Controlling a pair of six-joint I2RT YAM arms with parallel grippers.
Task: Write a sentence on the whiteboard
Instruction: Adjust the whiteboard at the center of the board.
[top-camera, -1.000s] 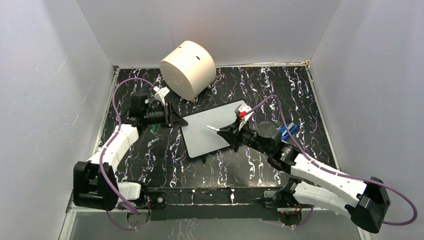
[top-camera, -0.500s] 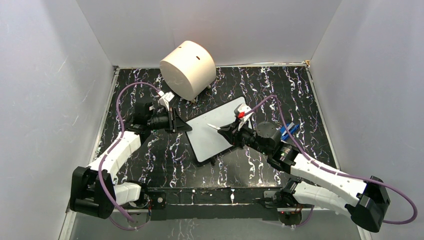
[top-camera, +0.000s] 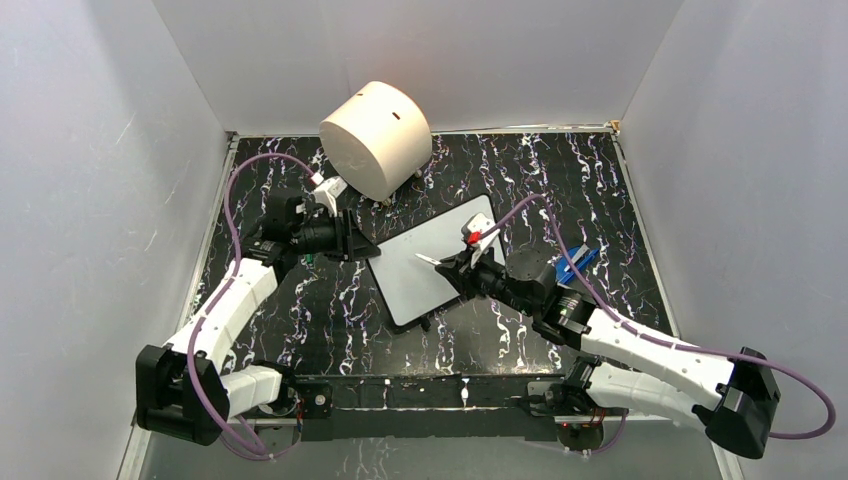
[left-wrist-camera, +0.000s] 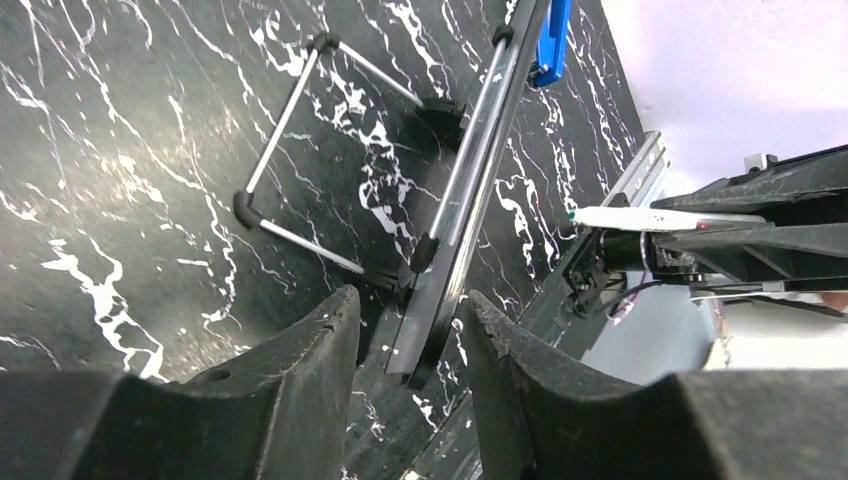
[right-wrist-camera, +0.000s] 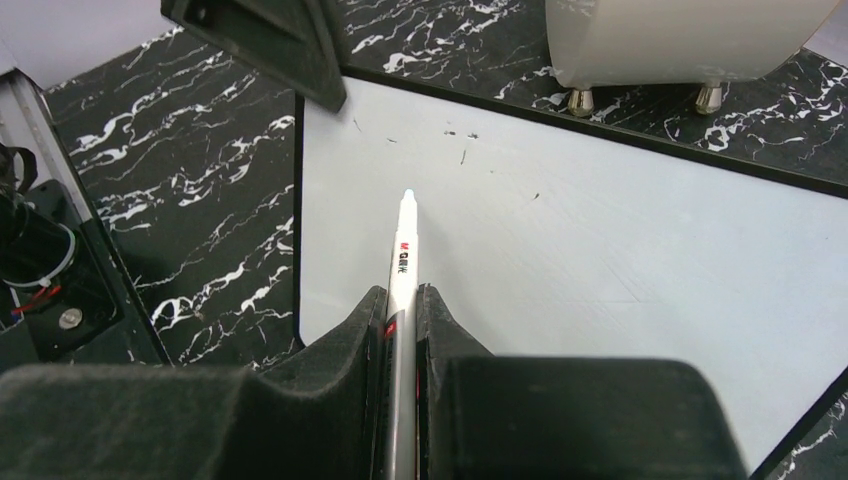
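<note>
While the marker (right-wrist-camera: 403, 250) is pinched between the pressed-together fingers of the right gripper (right-wrist-camera: 400, 300), its tip is pointed leftward over the whiteboard (right-wrist-camera: 600, 230), which is spread just ahead of and below that gripper. The tip is not touching the surface. The board's long axis is laid diagonally, from near left to far right, and the tip is held over its left half, so most of the white surface is left to the right for strokes. No lettering is seen on it, only a few faint specks, and the writing is judged not yet begun. At the board's left edge the left gripper (left-wrist-camera: 405, 305) is found with fingers spread, the rim standing between them without evident contact. The board is propped on a wire stand (left-wrist-camera: 290, 130) on the black marbled table (top-camera: 560, 170), and a cream cylinder (top-camera: 376, 138) is set just beyond its far edge.
</note>
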